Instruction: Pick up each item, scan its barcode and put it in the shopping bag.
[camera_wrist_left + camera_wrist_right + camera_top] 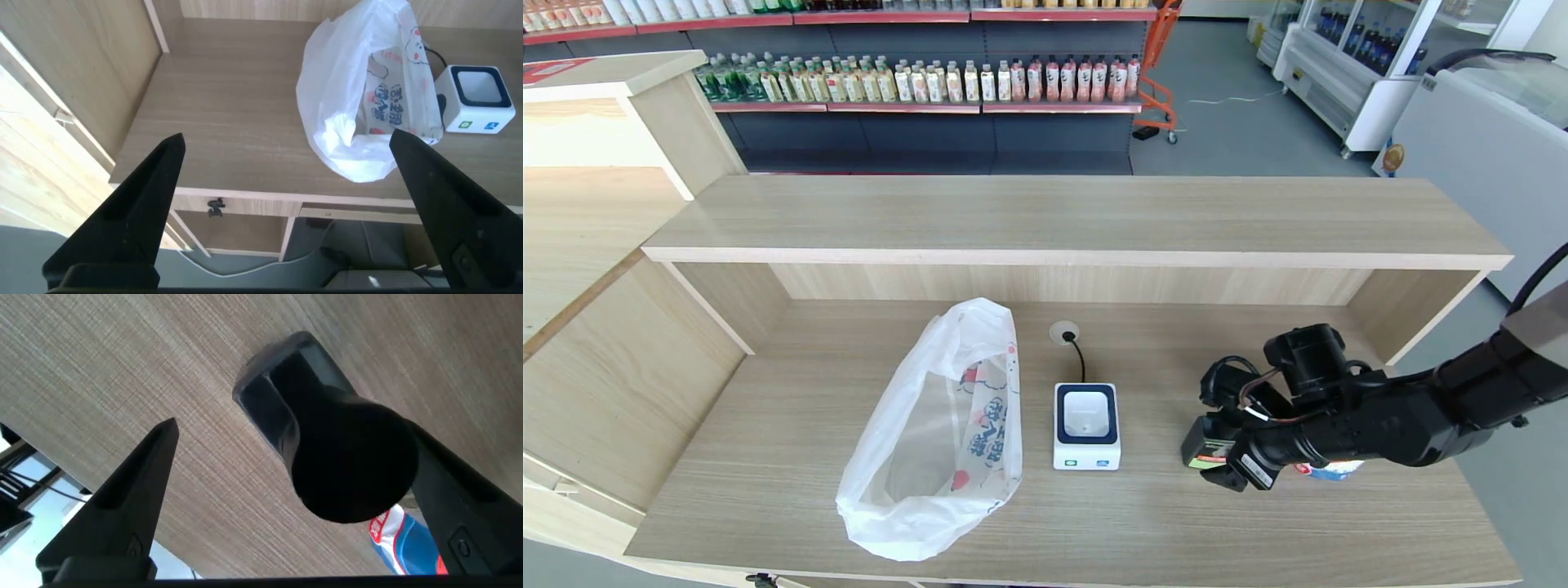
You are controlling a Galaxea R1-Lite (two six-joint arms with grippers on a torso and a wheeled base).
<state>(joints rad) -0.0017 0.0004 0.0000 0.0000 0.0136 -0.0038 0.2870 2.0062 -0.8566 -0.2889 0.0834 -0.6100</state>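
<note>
- Wood-grain surface (768,457) under a raised ledge (1078,220); behind, shelves of bottles (915,82), freezers (1478,131).
- Mid-surface: white shopping bag (939,441), scanner (1086,425) just beside it.
- Near right edge: right claw (298,431) spread around a dark item (343,457), perhaps a bottle.
- Off front-left corner: left claw (288,139), spread.

Wooden counter (1078,220), drink shelves (915,82), probably freezers (1462,139)

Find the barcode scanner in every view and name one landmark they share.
Head view: scanner mid-counter, just right of the shopping bag.
Left wrist view: scanner close beside the bag.
Right wrist view: not in it.
Shared landmark: the wood-grain counter, in all three.
</note>
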